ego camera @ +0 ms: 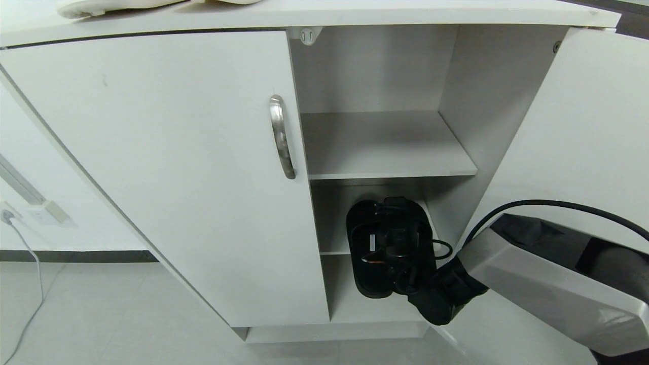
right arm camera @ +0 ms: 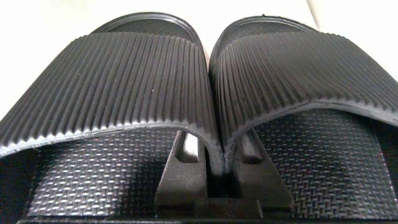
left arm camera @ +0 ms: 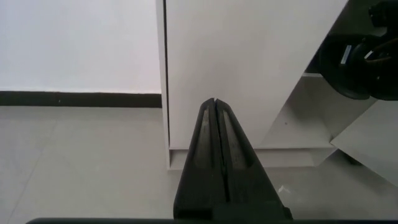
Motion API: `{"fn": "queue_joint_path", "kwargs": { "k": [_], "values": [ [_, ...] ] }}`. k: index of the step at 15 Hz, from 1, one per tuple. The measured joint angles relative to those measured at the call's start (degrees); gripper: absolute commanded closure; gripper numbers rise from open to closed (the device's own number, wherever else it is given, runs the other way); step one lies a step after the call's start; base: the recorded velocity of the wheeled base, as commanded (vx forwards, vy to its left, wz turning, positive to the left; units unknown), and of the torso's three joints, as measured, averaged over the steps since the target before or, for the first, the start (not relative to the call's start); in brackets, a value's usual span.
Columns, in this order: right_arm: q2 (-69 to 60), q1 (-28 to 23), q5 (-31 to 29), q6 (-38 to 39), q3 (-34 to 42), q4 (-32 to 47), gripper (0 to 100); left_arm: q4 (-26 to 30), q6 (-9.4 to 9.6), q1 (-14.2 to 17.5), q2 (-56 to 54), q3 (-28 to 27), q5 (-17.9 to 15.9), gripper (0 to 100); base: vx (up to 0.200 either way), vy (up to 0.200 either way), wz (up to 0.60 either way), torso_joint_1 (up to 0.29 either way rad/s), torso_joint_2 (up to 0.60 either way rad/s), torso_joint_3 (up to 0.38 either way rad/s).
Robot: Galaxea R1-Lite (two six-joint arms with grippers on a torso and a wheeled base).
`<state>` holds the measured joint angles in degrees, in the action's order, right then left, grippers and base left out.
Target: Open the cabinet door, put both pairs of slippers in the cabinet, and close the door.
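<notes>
Right gripper [ego camera: 401, 256] clamps both black slippers [ego camera: 372, 243] by their inner straps, at the front edge of the cabinet's [ego camera: 456, 101] lower shelf. Push them fully in, level, before you release. Left gripper [left arm camera: 214, 124] is pinched together on nothing, so park it.

Setting: plain indoor room, fitted like a home entryway or an office corner; which of the two cannot be told.
- White laminate cabinet [ego camera: 152, 177], hinged doors, brushed metal handle [ego camera: 282, 137], inner shelf [ego camera: 380, 144].
- Black slippers [ego camera: 362, 274] in the lower compartment, so the cabinet serves as footwear storage.
- Pale tiled floor [ego camera: 101, 314].
- White wall [ego camera: 30, 126] with dark skirting [ego camera: 76, 256].
- Wall socket [ego camera: 6, 215] with a white cable [ego camera: 35, 284] trailing down to the floor.
</notes>
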<state>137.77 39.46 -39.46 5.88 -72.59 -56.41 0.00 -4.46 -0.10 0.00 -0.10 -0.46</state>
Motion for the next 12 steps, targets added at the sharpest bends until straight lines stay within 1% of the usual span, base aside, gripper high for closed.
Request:
{"fn": "queue_joint_path", "kwargs": {
  "k": [4, 7, 12],
  "values": [
    [2.6, -1.8, 0.1, -1.5, -4.8, 0.1, 100, 0.0, -0.1, 0.0, 0.0, 0.0, 0.1, 100, 0.0, 0.0, 0.0, 0.0, 0.0, 0.0],
    [5.4, -3.2, 0.9, -3.7, -11.1, 0.4, 100, 0.0, -0.1, 0.0, 0.0, 0.0, 0.1, 100, 0.0, 0.0, 0.0, 0.0, 0.0, 0.0],
    [7.9, -4.6, 1.4, -4.3, -18.2, 4.2, 100, 0.0, -0.1, 0.0, 0.0, 0.0, 0.1, 100, 0.0, 0.0, 0.0, 0.0, 0.0, 0.0]
  ]
}}
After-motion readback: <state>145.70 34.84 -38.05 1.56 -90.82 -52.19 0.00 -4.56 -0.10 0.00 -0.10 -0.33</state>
